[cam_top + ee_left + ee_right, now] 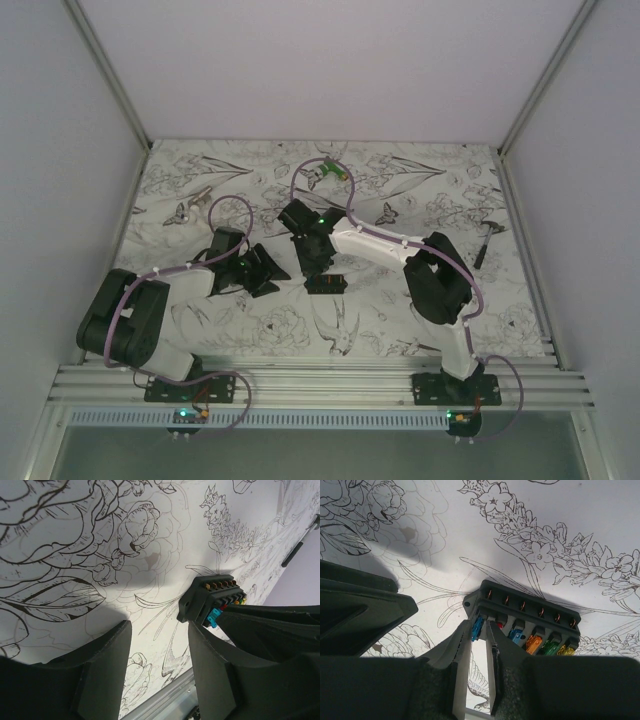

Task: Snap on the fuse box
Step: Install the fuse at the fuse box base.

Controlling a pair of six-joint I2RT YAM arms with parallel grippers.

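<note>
The fuse box is a black oblong block lying flat on the flower-print table. In the right wrist view the fuse box shows a row of coloured fuses along its near side. My right gripper stands over its left end, jaws a narrow gap apart, fingertips either side of the blue end fuse. The right gripper sits just behind the box from above. My left gripper is open and empty, left of the fuse box and apart from it. Seen from above, the left gripper is low over the table.
A green-and-white gadget lies at the back centre. A small dark hammer-like tool lies near the right edge, and the left wrist view shows the tool too. The metal rail runs along the near edge.
</note>
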